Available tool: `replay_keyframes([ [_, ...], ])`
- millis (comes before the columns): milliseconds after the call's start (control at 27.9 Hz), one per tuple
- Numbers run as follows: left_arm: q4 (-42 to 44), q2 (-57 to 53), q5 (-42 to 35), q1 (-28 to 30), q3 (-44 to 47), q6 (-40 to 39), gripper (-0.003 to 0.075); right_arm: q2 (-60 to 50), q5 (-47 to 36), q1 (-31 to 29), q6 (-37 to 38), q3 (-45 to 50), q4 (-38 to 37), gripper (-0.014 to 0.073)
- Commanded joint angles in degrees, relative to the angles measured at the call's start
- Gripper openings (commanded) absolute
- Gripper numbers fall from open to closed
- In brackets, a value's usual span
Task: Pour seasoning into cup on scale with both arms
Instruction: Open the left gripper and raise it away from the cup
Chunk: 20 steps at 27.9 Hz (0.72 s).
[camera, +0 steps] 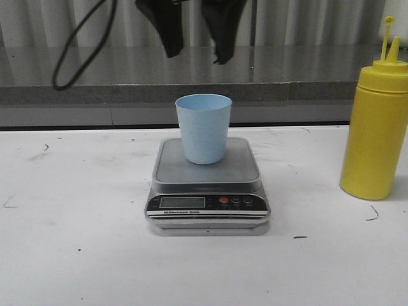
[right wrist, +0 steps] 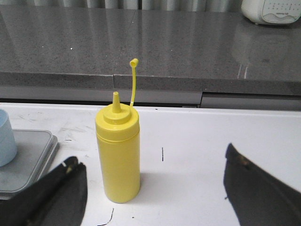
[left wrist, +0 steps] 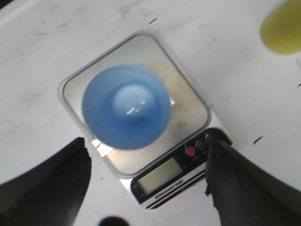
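A yellow bottle is seen standing upright on the white table, between the spread fingers of the right claw, untouched. The blue cup is placed on the scale, below the open left claw.

A: What stays unclear?
B: In the front view, the left tool is cut off by the top edge, and the scale display is too small to read.
A: And the wrist views?
B: The seasoning is blurred and cropped at the corner; the cup runs off the edge.
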Motion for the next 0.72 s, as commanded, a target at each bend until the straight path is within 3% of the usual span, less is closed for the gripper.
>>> replay_keyframes([
  [0, 2.1, -7.66, 0.64, 1.36, 5.07, -0.46, 0.0345, 0.78, -4.36, -0.18, 0.03, -1.92, -0.37, 0.0609],
  [215, 1.58, -13.69, -1.6, 5.08, 13.39, -0.83, 0.0153, 0.78, -4.36, -0.18, 0.03, -1.92, -0.37, 0.0609],
  [429, 1.48, -19.74, -6.07, 9.97, 21.55, -2.05, 0.0022, 0.78, -4.36, -0.18, 0.03, -1.92, -0.37, 0.0609],
  [501, 1.48, -22.03, -8.06, 11.84, 24.53, -2.33, -0.0015, 0.78, -4.36, -0.18, 0.03, -1.92, -0.37, 0.0609],
  [680, 1.48, -28.4, -13.31, 16.99, 32.74, -3.54, -0.002, 0.78, -4.36, -0.18, 0.03, -1.92, -0.37, 0.0609],
])
